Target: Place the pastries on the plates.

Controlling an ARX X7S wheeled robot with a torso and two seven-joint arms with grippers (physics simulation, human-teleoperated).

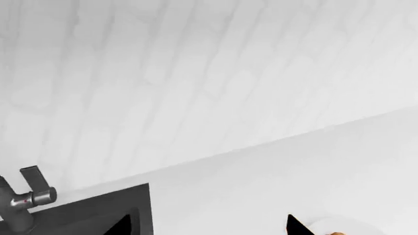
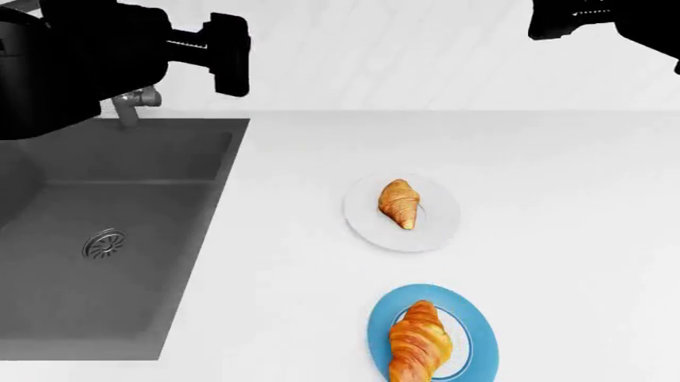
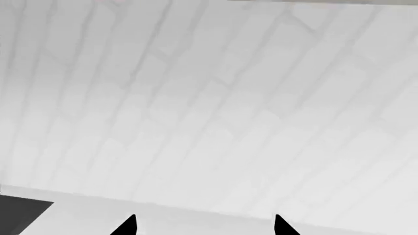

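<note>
In the head view, one golden-brown pastry (image 2: 400,203) lies on the plain white plate (image 2: 365,220) in the middle of the counter. A second pastry (image 2: 418,342) lies on the blue-rimmed plate (image 2: 486,334) nearer to me. Both arms are raised high above the counter, away from the plates. My left gripper (image 2: 228,54) hangs above the sink's back edge. My right gripper (image 2: 555,21) is at the upper right. In the wrist views, the left gripper (image 1: 209,230) and the right gripper (image 3: 204,230) each show spread fingertips with nothing between them.
A dark grey sink (image 2: 101,239) with a round drain (image 2: 104,243) fills the left of the white counter (image 2: 574,199). Its faucet (image 1: 26,198) stands at the back edge. A white tiled wall (image 3: 209,98) rises behind the counter.
</note>
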